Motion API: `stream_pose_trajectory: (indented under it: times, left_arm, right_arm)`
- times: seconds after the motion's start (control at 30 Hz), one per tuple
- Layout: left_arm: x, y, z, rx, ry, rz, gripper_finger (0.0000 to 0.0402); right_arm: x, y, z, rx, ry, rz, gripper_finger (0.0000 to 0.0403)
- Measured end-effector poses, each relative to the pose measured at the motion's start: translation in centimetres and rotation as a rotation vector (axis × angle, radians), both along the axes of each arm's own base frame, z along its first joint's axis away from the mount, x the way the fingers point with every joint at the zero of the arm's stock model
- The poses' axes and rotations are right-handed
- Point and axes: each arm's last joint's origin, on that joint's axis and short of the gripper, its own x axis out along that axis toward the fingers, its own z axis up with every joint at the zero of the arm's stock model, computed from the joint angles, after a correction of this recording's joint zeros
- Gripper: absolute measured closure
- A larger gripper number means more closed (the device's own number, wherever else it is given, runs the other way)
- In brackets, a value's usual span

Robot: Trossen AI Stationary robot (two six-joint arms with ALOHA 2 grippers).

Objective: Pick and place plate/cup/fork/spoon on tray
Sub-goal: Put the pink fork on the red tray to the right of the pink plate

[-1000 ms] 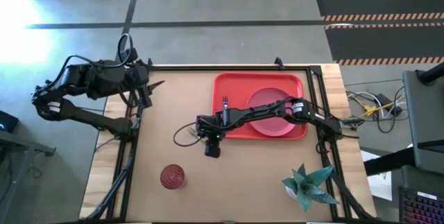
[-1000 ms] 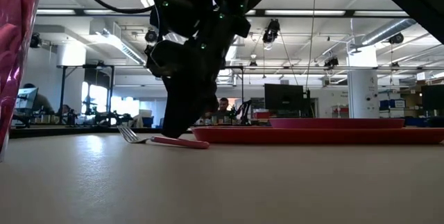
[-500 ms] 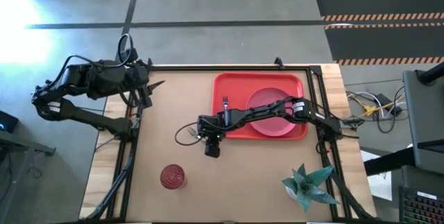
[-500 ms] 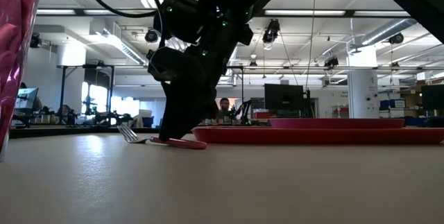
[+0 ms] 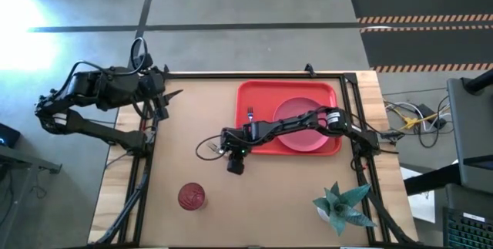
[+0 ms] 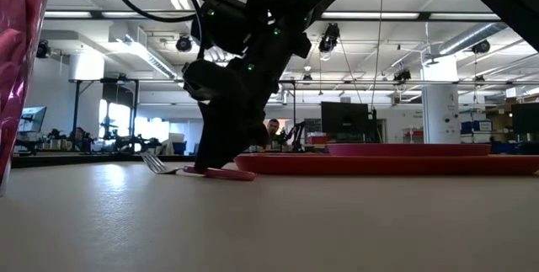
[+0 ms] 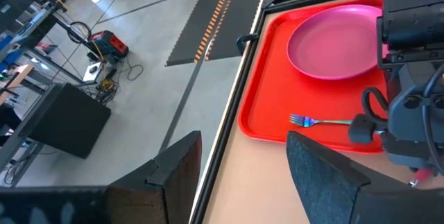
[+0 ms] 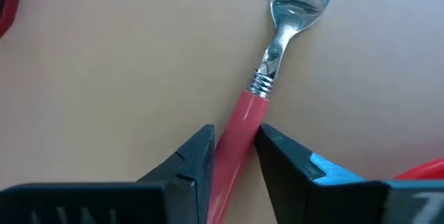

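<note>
Down on the table [image 5: 277,195] lies one fork [image 8: 267,78], just left of the tray [image 5: 254,95]; the right gripper [image 8: 234,156] pinches its pink handle between both fingers; one plate [image 5: 300,122] and one silver-handled fork [image 7: 320,121] rest on the tray; one cup [image 5: 191,196] stands near-left; the left gripper [image 7: 243,172] waits spread at the far-left edge.

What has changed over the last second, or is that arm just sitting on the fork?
Very little. The right gripper has come down a little to the table with its fingers either side of the fork handle, and its wrist has shifted slightly. The fork still lies flat beside the tray. The plate, the cup and the left gripper, parked at the table's edge, are unmoved.
</note>
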Motion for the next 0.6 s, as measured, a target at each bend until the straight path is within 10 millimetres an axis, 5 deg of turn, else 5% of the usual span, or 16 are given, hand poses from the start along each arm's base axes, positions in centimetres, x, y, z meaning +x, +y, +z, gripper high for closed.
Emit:
stream_pose_trajectory:
  times: [0.23,0.6]
  left_arm:
    - [0.01,0.0,0.0,0.0,0.0,0.0,0.0208]
    - [-0.01,0.0,0.0,0.0,-0.001,0.0,0.0208]
  right_arm:
    - [-0.06,-0.07,-0.13,-0.005,0.006,-0.002,0.0373]
    - [0.78,-0.1,0.64,-0.019,-0.07,-0.009,0.0373]
